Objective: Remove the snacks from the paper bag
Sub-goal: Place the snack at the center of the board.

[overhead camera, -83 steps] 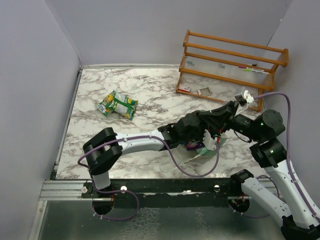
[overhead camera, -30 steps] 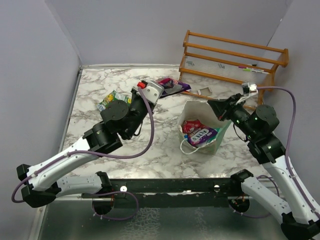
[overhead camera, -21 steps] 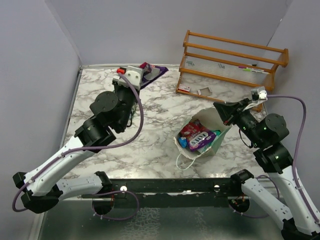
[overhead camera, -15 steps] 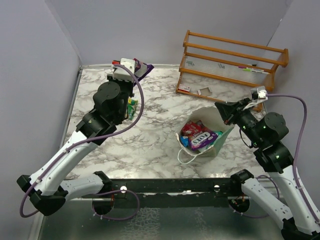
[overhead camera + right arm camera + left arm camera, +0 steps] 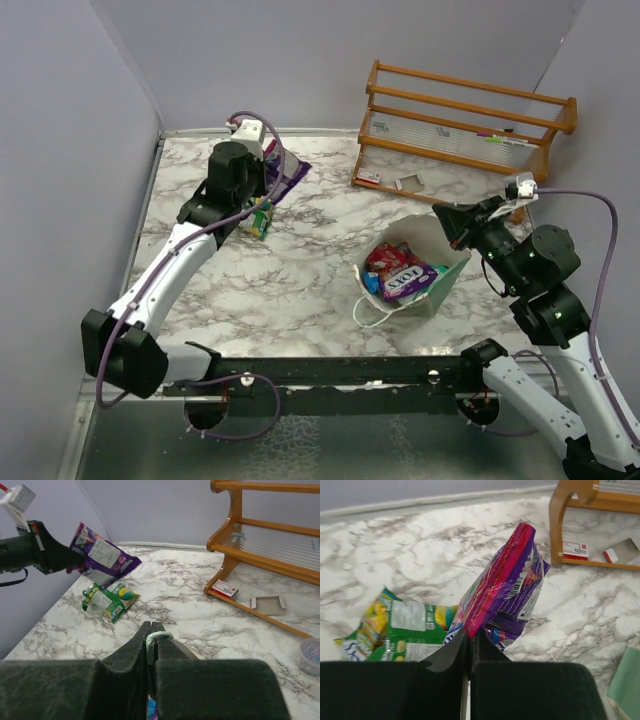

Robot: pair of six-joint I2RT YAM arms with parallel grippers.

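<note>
Purple packet (image 5: pixel 505 585) extends lengthwise straight out from left pincer (image 5: pixel 468 639).

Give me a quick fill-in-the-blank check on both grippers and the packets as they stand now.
The packet pinched by the left gripper is mostly ____.
The right gripper is shut on the rim of the mint paper ____.
The green packet lies on the marble ____.
Missing words: purple; bag; table.

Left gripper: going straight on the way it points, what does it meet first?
Past the purple packet the left gripper holds, probably bare marble table left of the wooden rack; depth is unclear.
</note>
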